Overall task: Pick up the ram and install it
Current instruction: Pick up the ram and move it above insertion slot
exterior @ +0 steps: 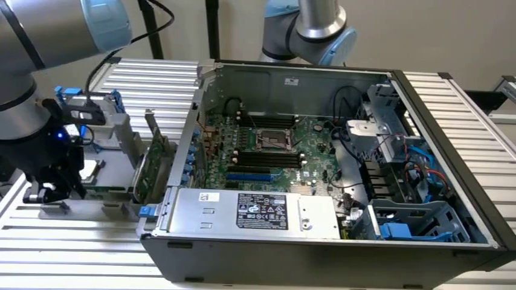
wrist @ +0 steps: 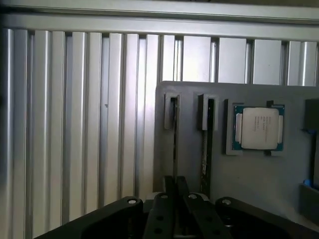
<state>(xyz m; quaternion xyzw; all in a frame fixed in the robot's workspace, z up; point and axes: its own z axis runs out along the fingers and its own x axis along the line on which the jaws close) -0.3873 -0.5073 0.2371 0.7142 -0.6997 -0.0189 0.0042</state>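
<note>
The ram stands on edge in a narrow slot of the gray holder, which lies on the slatted table. In the wrist view its long axis runs straight away from the gripper. The stick shows as a thin dark line that ends between the fingers. They sit on either side of its thin faces, so they close across its thickness and not along its length. They look drawn together on the near end of the stick, and I judge that they are gripping it, though it is not lifted from its slot.

A second stick stands just beside it in the next slot, parallel to it and clear of the fingers. A processor lies flat further along the holder.

In the exterior view the gripper is low over the holder, at the exterior view's left of the open computer case. The black memory slots on the board inside the case are well apart from the gripper. A green expansion card stands between the holder and the case wall.
</note>
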